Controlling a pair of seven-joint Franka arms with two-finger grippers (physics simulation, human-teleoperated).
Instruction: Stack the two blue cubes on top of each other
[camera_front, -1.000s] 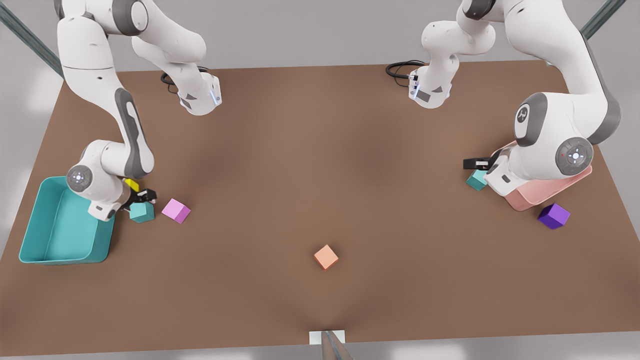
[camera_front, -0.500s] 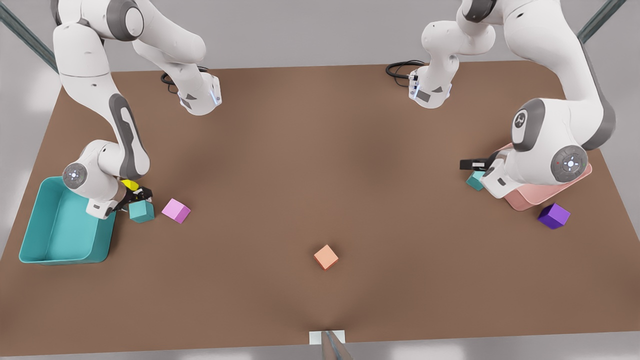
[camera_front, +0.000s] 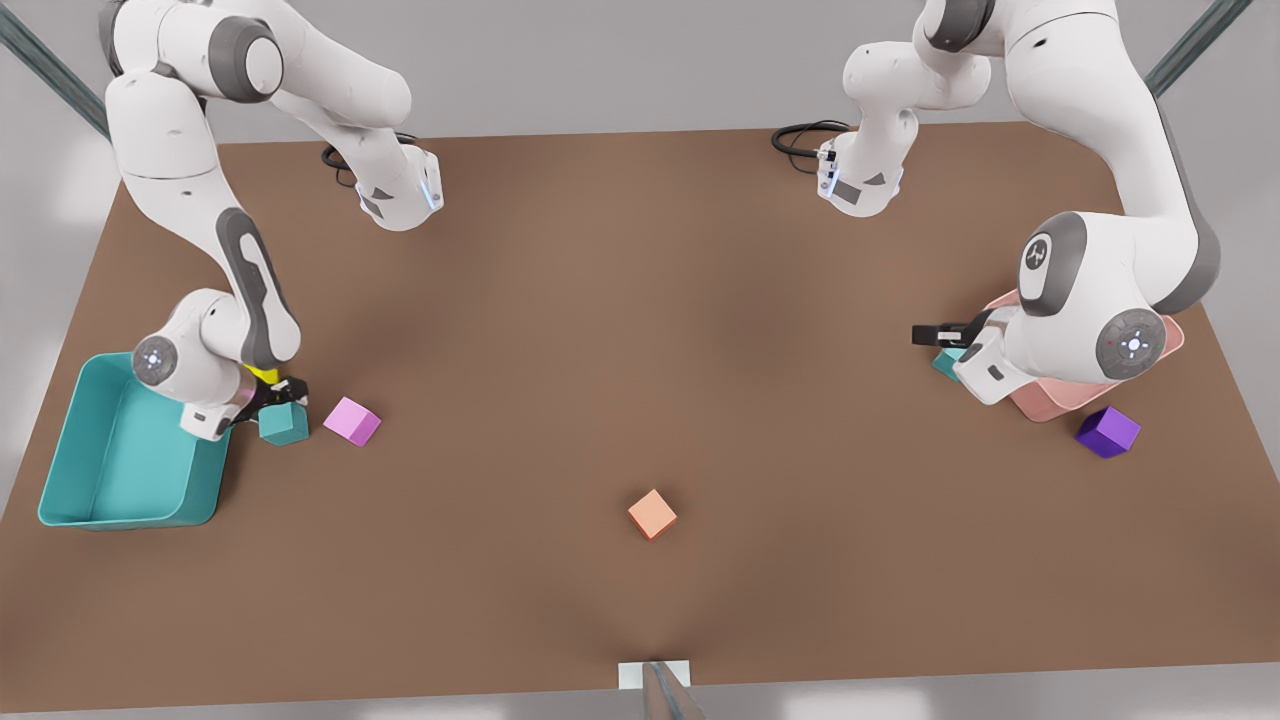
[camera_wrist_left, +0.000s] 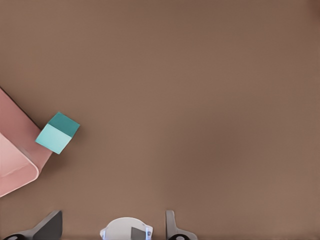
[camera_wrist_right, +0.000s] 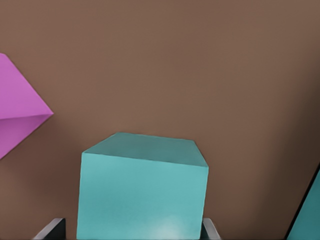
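Two blue cubes (camera_front: 284, 423) (camera_front: 950, 361), two trays (camera_front: 120, 450) (camera_front: 1085, 385)

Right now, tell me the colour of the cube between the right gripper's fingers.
Teal, clearest in the right wrist view: the cube sits between the right gripper.

Left gripper (camera_front: 940, 334) open, raised; right gripper (camera_front: 280, 395) low, fingers spread

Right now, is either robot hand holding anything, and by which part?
Nothing is held yet. The right gripper straddles one blue cube at its sides, a gap showing; the left gripper hangs open beside the other cube.
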